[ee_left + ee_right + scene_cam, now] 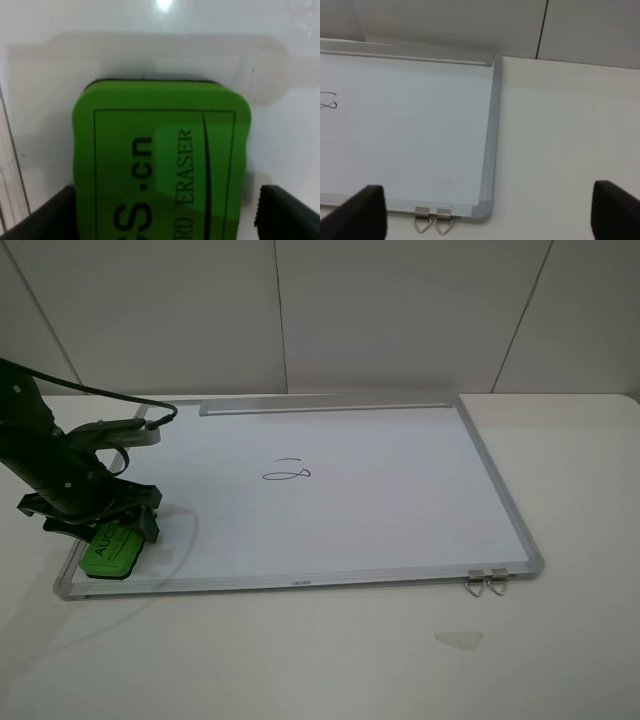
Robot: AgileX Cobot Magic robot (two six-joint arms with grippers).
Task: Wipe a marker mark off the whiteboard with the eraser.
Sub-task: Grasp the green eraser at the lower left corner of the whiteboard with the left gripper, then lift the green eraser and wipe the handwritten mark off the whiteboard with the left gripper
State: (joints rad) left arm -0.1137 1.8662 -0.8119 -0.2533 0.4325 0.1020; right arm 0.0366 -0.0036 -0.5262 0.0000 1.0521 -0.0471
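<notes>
**left claw over the eraser, mark untouched**

my left claw [165, 195] is down over the small bright green rectangular eraser with black lettering [110, 552]. its black fingers [42, 217] sit either side of the block. in the left wrist view a sliver of white shows between the eraser's edge and one finger, so i read the jaws as apart and straddling it, not yet clamped.

the eraser lies flat on the large white board with the silver-grey metal frame [400, 510], in the near corner on my left, just inside the frame. the thin black marker squiggle [287, 472] sits near the middle of the board, well apart from the eraser, and looks whole and unsmeared.

my right claw [487, 200] hangs spread wide with nothing between its fingers, looking down at the board's near corner on my right, where the two metal clips [433, 222] stick out.

by my reckoning the task is barely begun: the approach to the eraser is made, nothing more. left to do is to close on the block, carry it across to the squiggle, press the underside down and rub until the board is clean.
</notes>
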